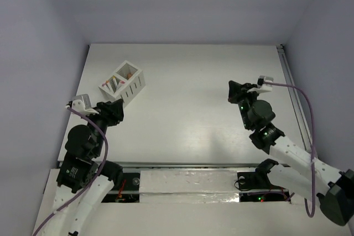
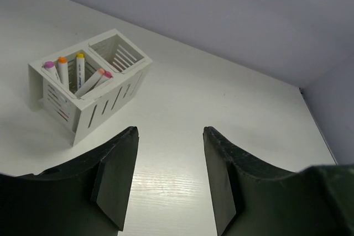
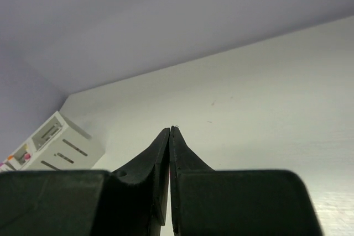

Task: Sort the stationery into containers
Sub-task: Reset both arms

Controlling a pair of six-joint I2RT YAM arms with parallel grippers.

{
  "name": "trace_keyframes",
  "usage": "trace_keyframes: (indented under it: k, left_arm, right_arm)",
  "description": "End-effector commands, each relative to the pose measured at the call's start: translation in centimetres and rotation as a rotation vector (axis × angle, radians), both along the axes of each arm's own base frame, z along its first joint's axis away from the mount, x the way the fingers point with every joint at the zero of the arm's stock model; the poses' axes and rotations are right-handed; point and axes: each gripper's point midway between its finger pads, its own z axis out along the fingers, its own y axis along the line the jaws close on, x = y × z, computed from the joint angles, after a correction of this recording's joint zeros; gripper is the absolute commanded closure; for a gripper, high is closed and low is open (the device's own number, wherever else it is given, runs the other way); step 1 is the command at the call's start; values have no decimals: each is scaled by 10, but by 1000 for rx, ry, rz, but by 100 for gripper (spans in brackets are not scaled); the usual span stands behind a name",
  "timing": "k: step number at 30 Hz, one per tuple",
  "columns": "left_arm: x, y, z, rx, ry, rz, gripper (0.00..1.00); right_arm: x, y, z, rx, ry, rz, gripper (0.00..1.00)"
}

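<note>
The white two-compartment box (image 1: 123, 83) stands at the back left of the table. In the left wrist view one compartment (image 2: 66, 89) holds several white pens (image 2: 83, 81) with magenta, orange and yellow caps, standing and leaning. The other compartment (image 2: 119, 53) shows only its slotted walls there; from above something small and orange (image 1: 129, 74) shows inside it. The mint-green piece is out of view. My left gripper (image 1: 116, 107) (image 2: 170, 132) is open and empty, just in front of the box. My right gripper (image 1: 233, 89) (image 3: 170, 129) is shut with nothing in it, over the right half of the table.
The white table (image 1: 188, 109) is walled by pale grey panels at the back and sides. A rail (image 1: 290, 81) runs along its right edge. The box also shows at the far left of the right wrist view (image 3: 55, 143).
</note>
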Motion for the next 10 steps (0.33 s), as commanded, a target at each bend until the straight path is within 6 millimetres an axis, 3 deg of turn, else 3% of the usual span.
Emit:
trace_keyframes:
  k: [1, 3, 8, 10]
  left_arm:
    - [-1, -9, 34, -36, -106, -54, 53]
    - [-1, -13, 40, -56, -125, -72, 52]
    - [9, -25, 33, -73, -101, -110, 53]
    - [11, -30, 32, -80, -92, -129, 47]
  right_arm:
    - [-17, -28, -20, -4, 59, -88, 92]
    - [-24, -32, -28, -5, 79, -87, 92]
    - [-33, -38, -21, 2, 63, -84, 91]
    - [-34, -37, -17, 1, 63, -70, 88]
